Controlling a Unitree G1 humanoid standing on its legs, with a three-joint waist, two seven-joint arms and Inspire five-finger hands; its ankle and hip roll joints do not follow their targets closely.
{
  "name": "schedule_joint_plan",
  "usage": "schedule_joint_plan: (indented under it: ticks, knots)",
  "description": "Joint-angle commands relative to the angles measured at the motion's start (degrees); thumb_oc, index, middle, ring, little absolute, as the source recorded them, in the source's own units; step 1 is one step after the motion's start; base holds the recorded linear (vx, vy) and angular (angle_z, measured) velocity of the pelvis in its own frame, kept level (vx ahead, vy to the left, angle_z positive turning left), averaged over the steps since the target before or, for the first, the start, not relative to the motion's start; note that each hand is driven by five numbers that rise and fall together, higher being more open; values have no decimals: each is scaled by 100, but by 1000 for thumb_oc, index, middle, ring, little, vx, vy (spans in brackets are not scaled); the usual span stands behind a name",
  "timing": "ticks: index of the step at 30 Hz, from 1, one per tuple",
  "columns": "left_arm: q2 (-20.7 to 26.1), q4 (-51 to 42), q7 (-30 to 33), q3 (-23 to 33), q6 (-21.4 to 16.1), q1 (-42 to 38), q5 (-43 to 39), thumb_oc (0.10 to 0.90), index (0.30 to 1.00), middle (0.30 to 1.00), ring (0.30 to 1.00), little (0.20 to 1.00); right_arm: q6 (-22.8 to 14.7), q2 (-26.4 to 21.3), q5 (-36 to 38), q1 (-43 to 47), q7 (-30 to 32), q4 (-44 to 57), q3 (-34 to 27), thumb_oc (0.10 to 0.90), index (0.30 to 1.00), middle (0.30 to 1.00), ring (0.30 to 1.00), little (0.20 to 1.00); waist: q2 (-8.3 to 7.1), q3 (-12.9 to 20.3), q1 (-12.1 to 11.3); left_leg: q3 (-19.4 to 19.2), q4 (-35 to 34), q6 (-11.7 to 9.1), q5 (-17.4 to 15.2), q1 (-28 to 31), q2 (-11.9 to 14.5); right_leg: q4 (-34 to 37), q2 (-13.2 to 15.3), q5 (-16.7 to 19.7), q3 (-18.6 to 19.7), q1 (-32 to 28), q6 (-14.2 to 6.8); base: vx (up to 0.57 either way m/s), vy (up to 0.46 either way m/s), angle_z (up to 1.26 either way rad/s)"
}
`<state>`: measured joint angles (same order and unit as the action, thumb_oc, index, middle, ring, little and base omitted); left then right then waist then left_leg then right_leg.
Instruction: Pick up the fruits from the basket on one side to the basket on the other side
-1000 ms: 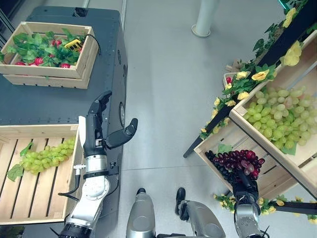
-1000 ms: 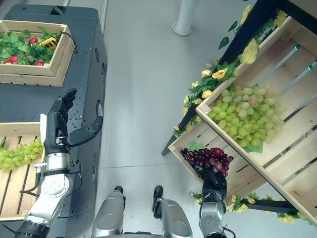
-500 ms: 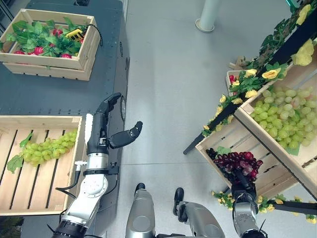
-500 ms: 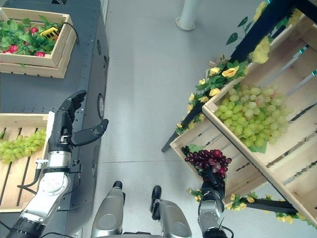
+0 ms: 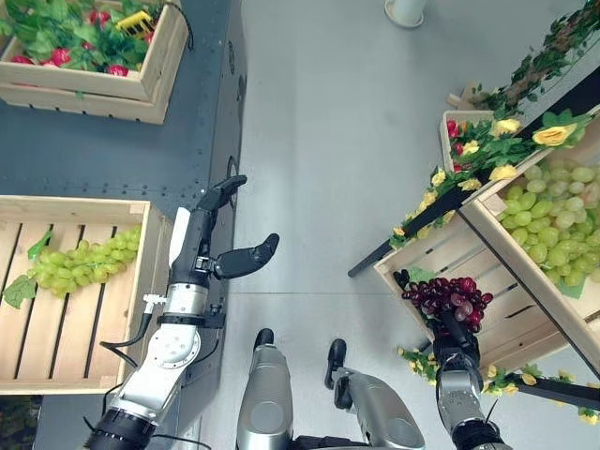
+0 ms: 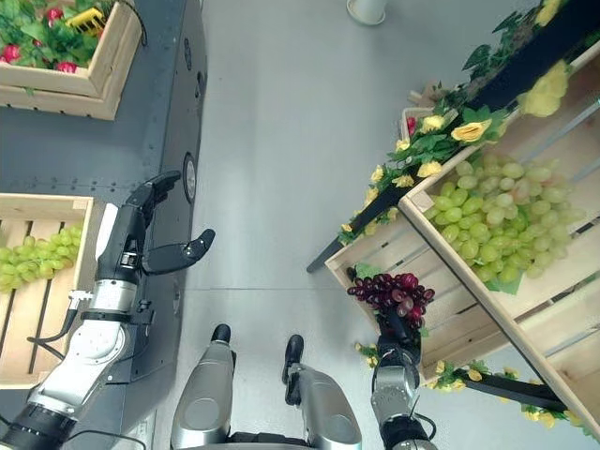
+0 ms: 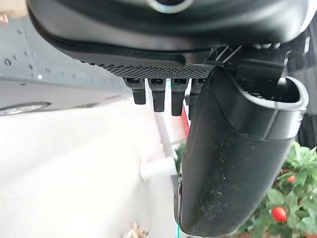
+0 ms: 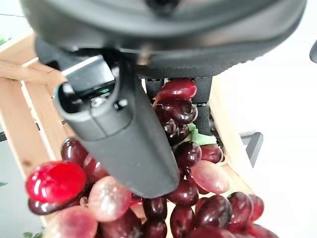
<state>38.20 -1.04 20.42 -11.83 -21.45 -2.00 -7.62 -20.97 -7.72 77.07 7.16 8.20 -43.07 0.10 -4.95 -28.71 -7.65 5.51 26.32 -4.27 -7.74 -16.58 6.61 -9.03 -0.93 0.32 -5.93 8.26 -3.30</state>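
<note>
A bunch of dark red grapes (image 5: 441, 292) lies at the front of the lower wooden crate (image 5: 441, 248) on my right. My right hand (image 5: 457, 342) reaches into that crate from below. Its thumb (image 8: 124, 134) lies over the grapes (image 8: 198, 178) and its fingers sit behind them, so the bunch is held between. On my left, a green grape bunch (image 5: 80, 264) rests in a slatted crate (image 5: 150, 281). My left hand (image 5: 202, 248) hovers open beside that crate's right wall, fingers straight and thumb spread toward the floor.
A dark cart (image 5: 112, 150) carries the left crate and a second crate (image 5: 84, 89) of leaves and small red fruit. An upper right crate (image 5: 525, 272) holds green grapes (image 5: 553, 220). Yellow flowers and leaves (image 5: 487, 155) trim the stand. Grey floor lies between.
The whole picture has shifted, so the camera moved. My right hand stays at the red grapes. My left hand has moved lower beside the crate's wall.
</note>
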Motion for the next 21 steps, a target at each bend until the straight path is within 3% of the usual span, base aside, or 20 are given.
schedule_joint_plan:
  ticks: [1, 11, 21]
  knots:
    - [112, -684, 111, -22, -469, -408, -51, 800, 900, 900, 900, 900, -384, -409, 227, 197, 98, 439, -323, 400, 300, 300, 300, 300, 83, 264, 17, 57, -299, -23, 1041, -653, -249, 1, 102, 307, -176, -363, 6, -8, -29, 4]
    - [238, -729, -15, -72, -453, -514, -111, 800, 900, 900, 900, 900, -573, -424, 671, 270, 114, 461, -488, 400, 300, 300, 300, 300, 132, 148, 39, 57, -157, -5, 1016, -775, -206, -131, 107, 270, -210, -281, 20, 7, -23, 2]
    - [338, -698, -253, 42, -500, -371, -286, 800, 900, 900, 900, 900, -989, -459, 1066, 148, 341, 684, -1021, 400, 300, 300, 300, 300, 175, 224, 88, 7, -183, -35, 1071, -686, -128, -181, 98, 244, -265, -368, 33, 3, -11, 0]
